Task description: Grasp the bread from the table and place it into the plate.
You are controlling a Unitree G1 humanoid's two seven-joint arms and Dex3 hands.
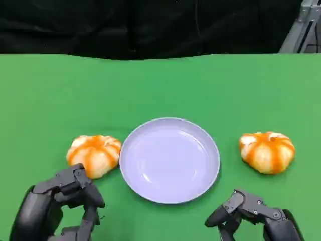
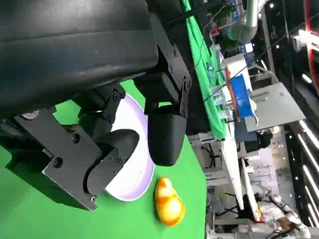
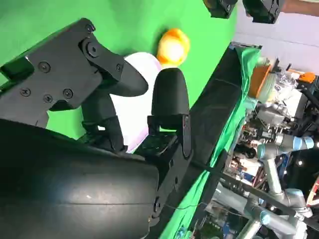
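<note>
A round lavender plate [image 1: 169,160] lies empty in the middle of the green table. One orange-striped bread bun [image 1: 94,154] sits against the plate's left rim; a second bun [image 1: 267,151] lies a short way off its right rim. My left hand [image 1: 60,208] hovers low at the near edge, just in front of the left bun, fingers nearly closed and holding nothing. My right hand [image 1: 251,216] is near the front edge, below the right bun, also holding nothing. The left wrist view looks past my left hand [image 2: 124,139] over the plate [image 2: 134,186] to the right bun [image 2: 168,201]. The right wrist view looks past my right hand [image 3: 124,99] to the left bun [image 3: 173,46].
Green cloth [image 1: 160,85] covers the table up to a black backdrop at the far edge. A grey metal frame [image 1: 301,30] stands at the back right corner. Benches with lab clutter [image 2: 239,94] lie beyond the table's side.
</note>
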